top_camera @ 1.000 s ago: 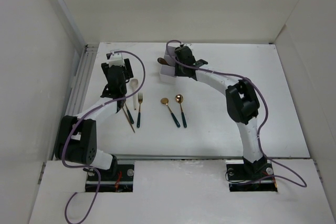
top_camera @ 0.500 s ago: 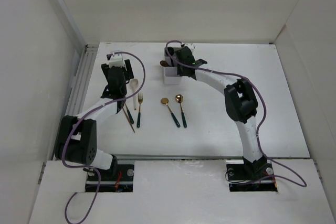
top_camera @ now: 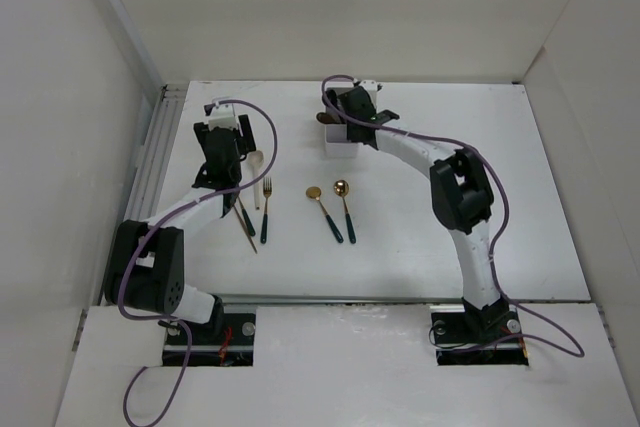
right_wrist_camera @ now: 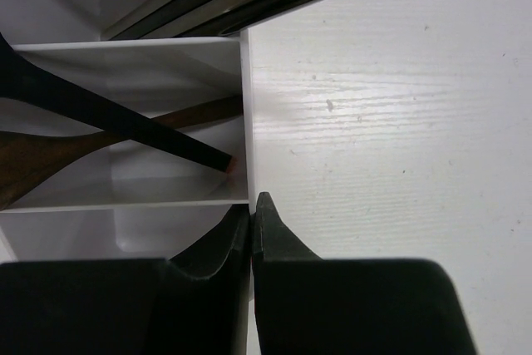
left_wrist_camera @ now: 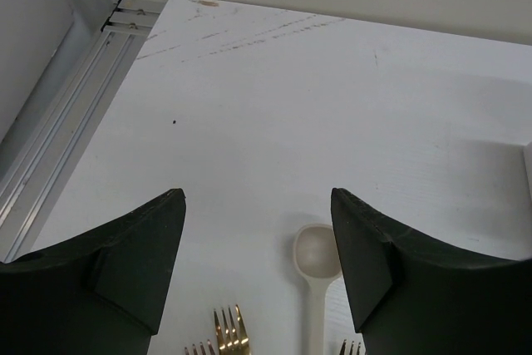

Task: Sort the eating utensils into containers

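While some utensils (right_wrist_camera: 125, 120) are already leaning inside the white box (top_camera: 340, 145), the right hand (right_wrist_camera: 252, 209) is pinching its wall. The left hand (left_wrist_camera: 258, 205), released, is hovering above the fork (top_camera: 266, 209) and pale spoon (top_camera: 255, 165); two gold spoons (top_camera: 346, 215) are lying unsorted on the tabletop (top_camera: 420, 237).

No text, label, brand, number or sign could be read in any view. The white box (top_camera: 341, 143), the gold-headed spoons (top_camera: 340, 188) and the surface (top_camera: 520, 207) showed no legible marking.
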Robot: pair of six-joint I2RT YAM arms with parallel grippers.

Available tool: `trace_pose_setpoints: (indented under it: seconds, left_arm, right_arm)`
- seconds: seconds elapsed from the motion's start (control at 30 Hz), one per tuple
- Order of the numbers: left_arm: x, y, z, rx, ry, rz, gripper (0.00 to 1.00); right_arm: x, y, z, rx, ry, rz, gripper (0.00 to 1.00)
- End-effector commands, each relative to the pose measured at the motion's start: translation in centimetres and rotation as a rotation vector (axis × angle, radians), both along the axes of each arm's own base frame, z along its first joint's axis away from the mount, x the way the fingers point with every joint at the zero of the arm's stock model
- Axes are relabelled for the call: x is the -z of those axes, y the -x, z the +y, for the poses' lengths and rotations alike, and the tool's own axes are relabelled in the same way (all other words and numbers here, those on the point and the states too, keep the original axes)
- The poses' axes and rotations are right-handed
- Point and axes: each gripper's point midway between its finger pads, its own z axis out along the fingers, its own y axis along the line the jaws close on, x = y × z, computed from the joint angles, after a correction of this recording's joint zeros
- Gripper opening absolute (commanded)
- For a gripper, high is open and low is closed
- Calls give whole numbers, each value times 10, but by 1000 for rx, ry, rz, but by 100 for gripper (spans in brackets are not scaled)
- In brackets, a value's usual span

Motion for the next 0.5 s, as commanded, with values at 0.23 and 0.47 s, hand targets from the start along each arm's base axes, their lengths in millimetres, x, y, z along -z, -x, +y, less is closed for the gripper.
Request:
trace_pose_setpoints:
  seconds: [0.23,0.47]
  left_arm:
    - [-18,2,0,12,30,-64,68]
    - [-18,2,-2,21,31,-64,68]
  right_arm:
    - [-41,-6,-22,71,-59,-69,2]
    - [-38,-8,-19,61,-62,-64,19]
